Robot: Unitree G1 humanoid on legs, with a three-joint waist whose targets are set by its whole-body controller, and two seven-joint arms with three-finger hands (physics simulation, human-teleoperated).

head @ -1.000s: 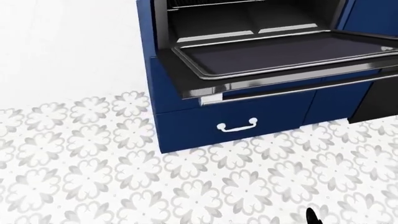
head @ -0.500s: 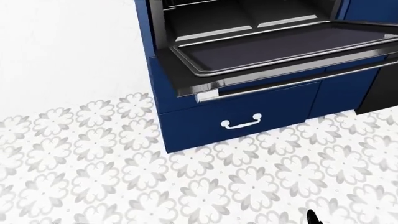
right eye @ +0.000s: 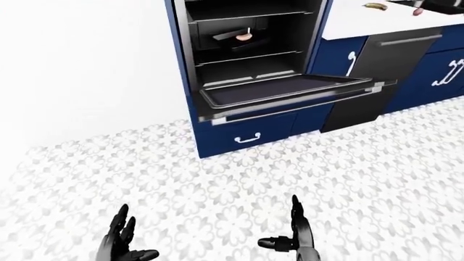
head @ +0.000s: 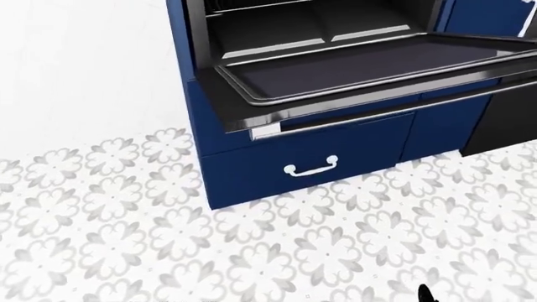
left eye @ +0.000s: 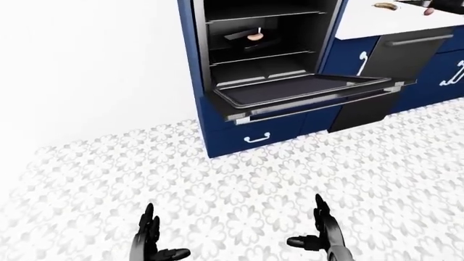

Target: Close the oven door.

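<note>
We see the oven door (left eye: 304,95) hanging fully open, lying flat and level out of the navy cabinet column (left eye: 190,60), toward 1 o'clock in the left-eye view. Its steel bar handle (head: 395,113) runs along the outer edge, and the door's inner face shows a dark raised panel. Inside the oven cavity (left eye: 261,46) wire racks sit at several levels; a dark tray (left eye: 243,39) on an upper rack carries a small pinkish item (left eye: 254,37) which we cannot identify. Below the door, a navy drawer (head: 302,160) bears a white curved pull (head: 310,167). At 2 o'clock of the oven a dark dishwasher front (left eye: 388,70) stands under a white counter (left eye: 384,19). The floor (left eye: 239,185) is pale floral tile, and a blank white wall (left eye: 87,65) fills the 10 o'clock side. Our left hand (left eye: 148,242) sits at 7 o'clock of the left-eye view, fingers spread and upright, holding nothing. Our right hand (left eye: 322,231) sits at 5 o'clock, likewise spread, thumb out toward the left, empty. Both hands are well apart from the door.
</note>
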